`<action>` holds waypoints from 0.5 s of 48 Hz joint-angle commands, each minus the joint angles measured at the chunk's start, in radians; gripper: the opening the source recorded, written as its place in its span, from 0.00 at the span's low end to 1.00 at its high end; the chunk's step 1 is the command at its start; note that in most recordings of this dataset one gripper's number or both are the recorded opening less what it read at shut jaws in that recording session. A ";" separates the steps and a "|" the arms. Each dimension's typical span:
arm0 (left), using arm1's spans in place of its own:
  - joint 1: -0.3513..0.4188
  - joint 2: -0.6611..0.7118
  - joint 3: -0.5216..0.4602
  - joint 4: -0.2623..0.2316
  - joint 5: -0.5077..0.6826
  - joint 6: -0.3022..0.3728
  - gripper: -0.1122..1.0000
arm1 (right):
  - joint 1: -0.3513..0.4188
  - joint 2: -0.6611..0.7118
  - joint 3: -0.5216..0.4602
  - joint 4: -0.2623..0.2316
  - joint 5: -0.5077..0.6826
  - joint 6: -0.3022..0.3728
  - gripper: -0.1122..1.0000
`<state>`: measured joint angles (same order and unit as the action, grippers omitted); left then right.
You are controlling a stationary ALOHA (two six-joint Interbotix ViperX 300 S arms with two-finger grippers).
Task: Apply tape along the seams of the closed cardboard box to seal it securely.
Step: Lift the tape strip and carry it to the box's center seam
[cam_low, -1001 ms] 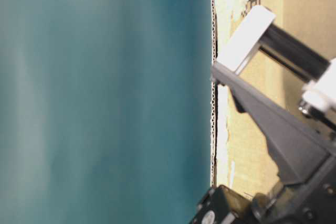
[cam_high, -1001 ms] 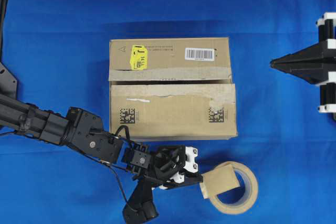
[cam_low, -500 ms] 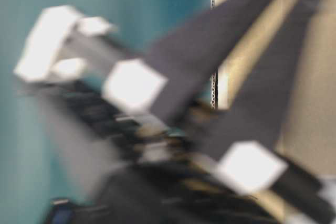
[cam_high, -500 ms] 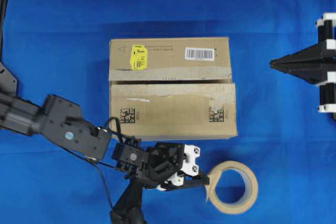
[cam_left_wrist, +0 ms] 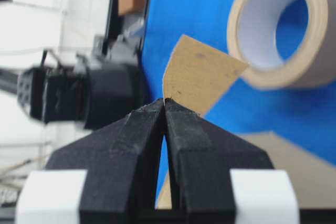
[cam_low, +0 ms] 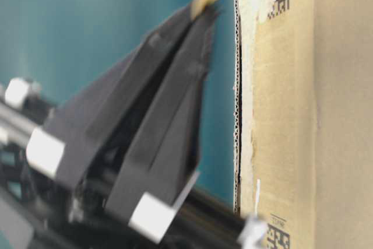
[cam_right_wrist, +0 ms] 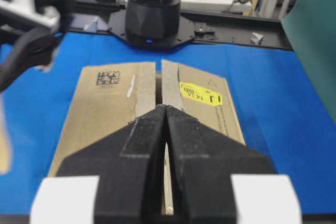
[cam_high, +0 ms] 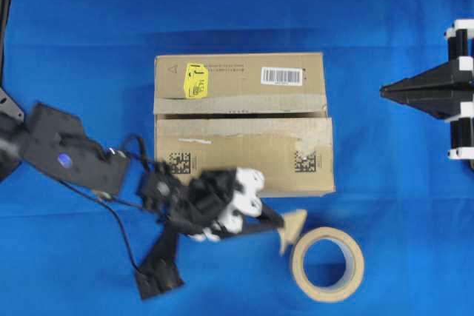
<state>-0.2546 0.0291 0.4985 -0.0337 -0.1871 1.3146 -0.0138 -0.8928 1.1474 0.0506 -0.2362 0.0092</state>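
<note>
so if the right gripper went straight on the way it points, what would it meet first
Probably the brown rectangular cardboard box: the shut right gripper points level at its end with only bare blue cloth between. Height is unclear, so it might pass just over the top.

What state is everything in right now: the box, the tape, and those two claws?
cardboard box: flaps down, seams untaped
tape: pinched in left gripper, lifted beside tape roll
tape roll: lying flat on table
right gripper: shut, empty, away from box

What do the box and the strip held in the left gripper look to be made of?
Cardboard box: brown corrugated board, matte; fluted edge shows in the table-level view. Tape pinched in the left gripper: tan, matte, probably paper, the same colour as the tape roll.
</note>
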 commanded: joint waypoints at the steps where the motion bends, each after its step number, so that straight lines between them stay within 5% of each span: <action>1: 0.035 -0.087 0.044 0.000 -0.034 -0.005 0.11 | -0.002 0.006 -0.028 0.000 -0.003 0.000 0.12; 24: 0.244 -0.262 0.235 0.000 -0.124 0.003 0.11 | -0.002 0.037 -0.023 -0.003 -0.018 -0.002 0.12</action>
<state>-0.0291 -0.2071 0.7378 -0.0337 -0.3007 1.3192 -0.0138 -0.8652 1.1474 0.0506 -0.2408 0.0092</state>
